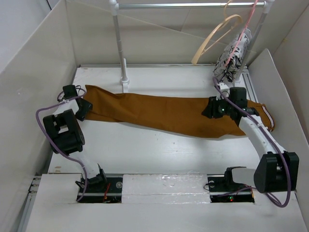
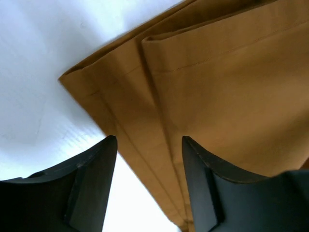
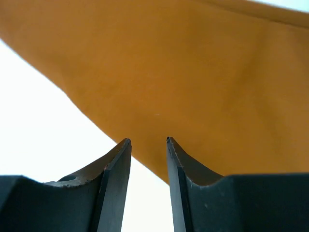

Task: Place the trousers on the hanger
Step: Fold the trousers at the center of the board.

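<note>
The rust-brown trousers [image 1: 164, 113] lie flat across the table, leg hems at the left, waistband with white striped trim at the right. The tan wooden hanger [image 1: 215, 36] hangs from the rail at the back right. My left gripper [image 1: 84, 107] is open and empty just above the leg hems [image 2: 120, 111], one finger over the table, one over the cloth. My right gripper [image 1: 212, 108] is open and empty over the near edge of the trousers [image 3: 193, 82] by the waist end.
A metal clothes rail [image 1: 188, 6] on white posts [image 1: 120, 48] stands at the back. A pink hanger [image 1: 248, 24] with black-and-white patterned cloth [image 1: 234, 58] hangs beside the wooden one. White walls [image 1: 34, 87] enclose the table on left, right and back.
</note>
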Robot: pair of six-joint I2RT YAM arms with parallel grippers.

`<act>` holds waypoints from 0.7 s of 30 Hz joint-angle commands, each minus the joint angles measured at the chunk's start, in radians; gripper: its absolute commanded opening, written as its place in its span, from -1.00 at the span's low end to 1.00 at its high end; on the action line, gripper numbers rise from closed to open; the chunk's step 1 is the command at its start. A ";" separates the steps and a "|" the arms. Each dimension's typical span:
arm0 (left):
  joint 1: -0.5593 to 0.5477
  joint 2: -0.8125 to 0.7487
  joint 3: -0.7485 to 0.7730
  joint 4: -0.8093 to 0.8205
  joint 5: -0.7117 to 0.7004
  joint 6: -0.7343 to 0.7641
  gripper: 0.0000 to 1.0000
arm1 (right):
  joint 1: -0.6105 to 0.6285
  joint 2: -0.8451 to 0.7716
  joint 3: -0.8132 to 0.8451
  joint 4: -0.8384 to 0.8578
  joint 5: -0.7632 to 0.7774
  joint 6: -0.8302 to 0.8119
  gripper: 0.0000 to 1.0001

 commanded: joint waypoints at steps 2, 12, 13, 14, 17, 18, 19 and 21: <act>0.002 0.011 0.046 0.062 0.029 -0.023 0.02 | 0.083 0.016 -0.031 0.078 -0.014 -0.027 -0.18; 0.002 0.073 0.085 0.099 0.039 -0.033 -0.36 | 0.163 0.030 -0.075 0.078 0.035 -0.039 -0.21; 0.002 0.080 0.093 0.093 0.032 -0.036 -0.63 | 0.163 0.029 -0.078 0.080 0.033 -0.039 -0.22; 0.002 0.087 0.099 0.091 0.029 -0.037 -0.75 | 0.163 0.029 -0.078 0.081 0.033 -0.039 -0.22; 0.002 0.061 0.115 0.071 0.015 -0.036 -1.00 | 0.163 0.035 -0.074 0.074 0.035 -0.045 -0.22; 0.002 0.042 0.112 0.067 0.015 -0.031 -1.00 | 0.173 0.036 -0.077 0.075 0.036 -0.049 -0.22; 0.002 0.024 0.112 0.054 -0.046 -0.029 -1.00 | 0.173 0.039 -0.080 0.075 0.035 -0.053 -0.22; 0.002 -0.048 0.107 0.022 -0.077 -0.008 -1.00 | 0.173 0.056 -0.086 0.075 0.030 -0.061 -0.22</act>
